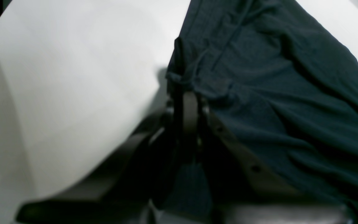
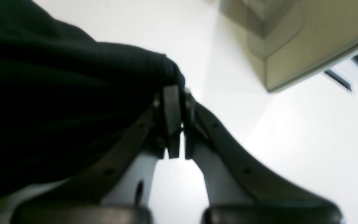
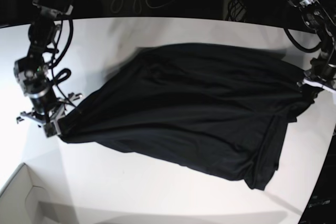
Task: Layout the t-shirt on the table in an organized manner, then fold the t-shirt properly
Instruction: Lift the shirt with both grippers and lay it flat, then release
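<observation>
L gripper (image 1: 187,93) jaws closed, pinching bunched edge of t-shirt (image 1: 275,93). Dark fabric w/ folds fills right half of view; white table (image 1: 73,77) on left. Focus soft.

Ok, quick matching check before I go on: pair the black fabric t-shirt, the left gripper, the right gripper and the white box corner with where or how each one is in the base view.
Things:
1. black fabric t-shirt
2. left gripper
3. right gripper
4. white box corner

States:
A. bottom left of the base view
B. stretched between both arms over the smooth white table
C. shut on cloth at the base view's left
D. shut on cloth at the base view's right

Pairs: 1-B, 2-D, 3-C, 4-A
</observation>
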Controlling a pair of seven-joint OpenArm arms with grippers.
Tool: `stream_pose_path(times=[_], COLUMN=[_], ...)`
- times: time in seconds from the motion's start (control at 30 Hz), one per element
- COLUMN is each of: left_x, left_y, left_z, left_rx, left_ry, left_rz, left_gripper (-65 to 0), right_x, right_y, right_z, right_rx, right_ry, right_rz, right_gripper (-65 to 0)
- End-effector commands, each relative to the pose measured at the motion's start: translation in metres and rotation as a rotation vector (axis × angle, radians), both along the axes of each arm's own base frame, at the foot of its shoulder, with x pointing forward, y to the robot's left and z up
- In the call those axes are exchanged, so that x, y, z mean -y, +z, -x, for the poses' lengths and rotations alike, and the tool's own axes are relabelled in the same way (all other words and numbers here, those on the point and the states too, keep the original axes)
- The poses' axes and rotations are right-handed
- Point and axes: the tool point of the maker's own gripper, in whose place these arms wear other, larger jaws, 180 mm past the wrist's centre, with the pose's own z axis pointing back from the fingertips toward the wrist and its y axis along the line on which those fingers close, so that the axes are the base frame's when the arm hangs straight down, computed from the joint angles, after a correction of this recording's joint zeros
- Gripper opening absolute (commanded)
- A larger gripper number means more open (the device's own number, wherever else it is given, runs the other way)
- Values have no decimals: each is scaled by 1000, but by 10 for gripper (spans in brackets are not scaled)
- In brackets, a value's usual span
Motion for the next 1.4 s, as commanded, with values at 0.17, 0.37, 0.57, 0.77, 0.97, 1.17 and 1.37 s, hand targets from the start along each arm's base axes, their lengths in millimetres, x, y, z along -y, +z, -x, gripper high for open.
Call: stream_pose_path(times=[0.17, 0.37, 0.57, 0.77, 0.97, 1.17, 1.37], left_x=[-7, -7, -10, -10, -11, -14, -25], left_y=[20, 20, 21, 17, 11, 13, 21], left_z=[-8, -8, -7, -3, 5, 5, 17], left_rx=[61, 62, 56, 42, 17, 16, 22], left_ry=[0, 0, -2, -2, -3, -4, 24], left_rz=[-30, -32, -42, -42, -45, -55, -89], left_gripper=[-649, -649, -649, -649, -649, -649, -649], right_x=[3, 6, 23, 55, 72, 40, 28], right_y=[12, 27, 12, -11, -13, -58, -78], right_z=[-44, -55, -39, -6, 48, 98, 117], right_rx=[15, 45, -3, -74, -99, -242, -297], right_ry=[-15, -29, -38, -86, -131, -46, -42], right_rz=[-41, -45, 1, 48, 112, 116, 79], right_gripper=[-650, -650, -650, -650, -650, -650, -650])
